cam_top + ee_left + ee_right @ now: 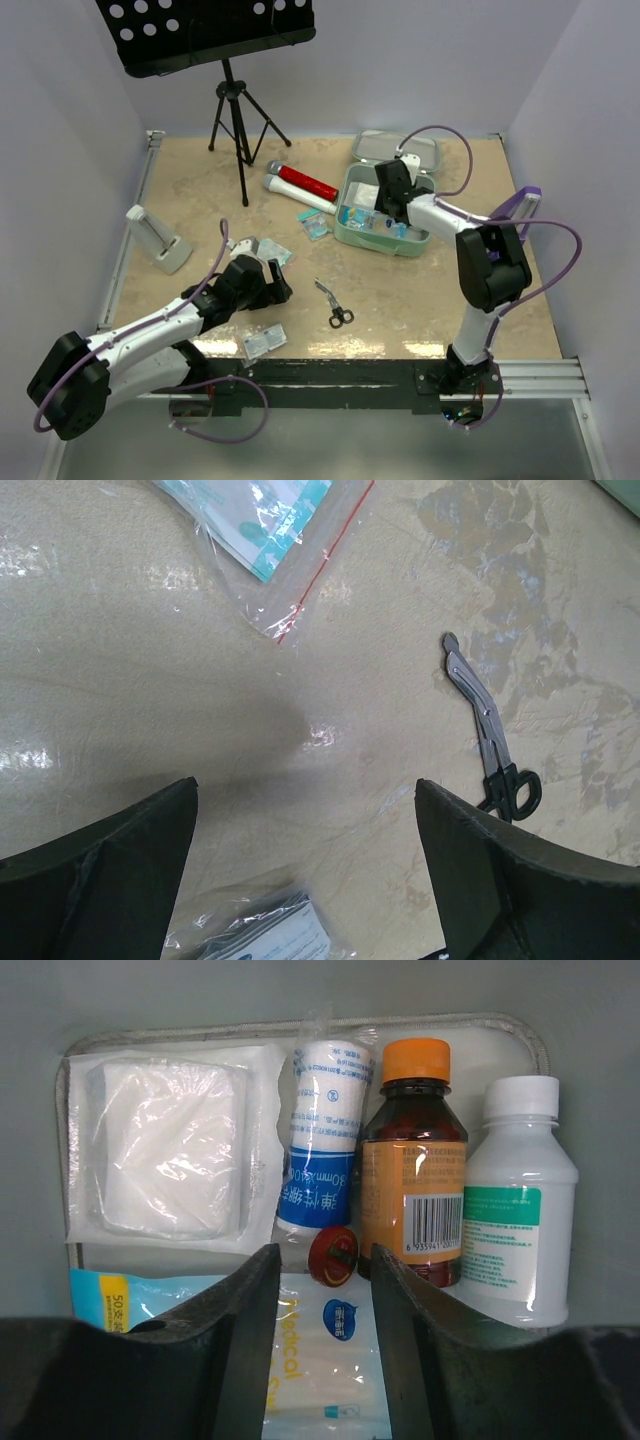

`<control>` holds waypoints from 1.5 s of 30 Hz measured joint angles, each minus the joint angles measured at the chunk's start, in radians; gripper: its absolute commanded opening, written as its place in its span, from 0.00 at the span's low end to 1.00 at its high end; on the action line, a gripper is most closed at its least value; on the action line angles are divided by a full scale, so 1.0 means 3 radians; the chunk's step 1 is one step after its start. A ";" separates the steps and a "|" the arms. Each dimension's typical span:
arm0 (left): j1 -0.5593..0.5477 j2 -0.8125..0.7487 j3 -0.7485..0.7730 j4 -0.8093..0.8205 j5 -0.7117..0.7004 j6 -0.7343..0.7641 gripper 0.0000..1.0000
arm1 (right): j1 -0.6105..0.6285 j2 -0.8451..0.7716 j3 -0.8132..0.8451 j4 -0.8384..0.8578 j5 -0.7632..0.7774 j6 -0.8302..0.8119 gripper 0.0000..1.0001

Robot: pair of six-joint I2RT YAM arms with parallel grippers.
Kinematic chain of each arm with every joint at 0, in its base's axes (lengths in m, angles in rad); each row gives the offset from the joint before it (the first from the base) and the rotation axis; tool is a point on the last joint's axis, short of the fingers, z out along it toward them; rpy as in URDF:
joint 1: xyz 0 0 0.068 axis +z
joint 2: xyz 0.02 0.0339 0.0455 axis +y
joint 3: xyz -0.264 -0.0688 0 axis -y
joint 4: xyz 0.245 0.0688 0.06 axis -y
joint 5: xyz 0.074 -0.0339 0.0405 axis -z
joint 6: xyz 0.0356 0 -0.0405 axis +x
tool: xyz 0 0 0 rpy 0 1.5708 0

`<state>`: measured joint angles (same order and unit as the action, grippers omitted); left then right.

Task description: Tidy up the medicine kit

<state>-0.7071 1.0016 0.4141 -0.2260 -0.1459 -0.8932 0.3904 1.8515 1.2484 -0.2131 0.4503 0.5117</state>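
Note:
The mint-green medicine kit [343,208] lies open at the back right, with its lid [422,150] behind it. My right gripper [393,205] reaches down into it. In the right wrist view the kit's rim [300,1026] frames a gauze pack [165,1150], a blue-and-white bandage roll [325,1140], a brown bottle with an orange cap [412,1160] and a white bottle [518,1210]. A small red tin [333,1256] rests just past my right gripper [325,1252], whose jaws stand apart without touching it. My left gripper [305,800] is open over bare table.
Scissors [337,305] [490,730] lie right of the left gripper. Plastic packets lie near it [264,342] [265,520]. A red tube, a white tube [305,185] and a teal packet [315,225] sit left of the kit. A tripod stand [240,120] and a white holder [155,240] stand further left.

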 measured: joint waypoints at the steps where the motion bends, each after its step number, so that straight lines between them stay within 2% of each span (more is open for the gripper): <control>1: 0.0000 -0.0008 0.0000 0.0000 0.0000 0.0000 0.94 | 0.0000 -0.0031 -0.0008 -0.0003 -0.0004 0.0001 0.48; 5: 0.0000 -0.0043 0.0000 0.0000 0.0001 0.0000 0.94 | 0.0006 -0.0258 -0.0102 -0.0010 -0.0009 0.0001 0.50; 12: 0.0000 -0.0128 0.0010 -0.0033 -0.0025 -0.0001 0.94 | 0.0072 -0.0690 -0.0416 0.0017 -0.0056 -0.0005 0.39; 16: 0.0000 -0.0217 0.0042 -0.0122 -0.0094 -0.0001 0.94 | 0.0183 -0.0810 -0.0682 0.0014 -0.0057 -0.0011 0.37; 27: 0.0022 -0.0395 0.0198 -0.0281 -0.0238 -0.0006 0.94 | 0.0565 -0.0861 -0.0875 0.0078 -0.0005 0.0038 0.36; 38: 0.0022 -0.0399 0.0212 -0.0357 -0.0298 -0.0009 0.94 | 0.0879 -0.0880 -0.0900 0.0362 -0.0362 0.0320 0.37; 45: 0.0024 -0.0284 0.0291 -0.0359 -0.0340 -0.0009 0.94 | 0.1044 -0.0654 -0.0696 0.0315 -0.0483 0.0455 0.41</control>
<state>-0.6998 0.9165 0.5014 -0.3336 -0.2478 -0.8959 0.7036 1.6554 1.0397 -0.1184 0.3054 0.6483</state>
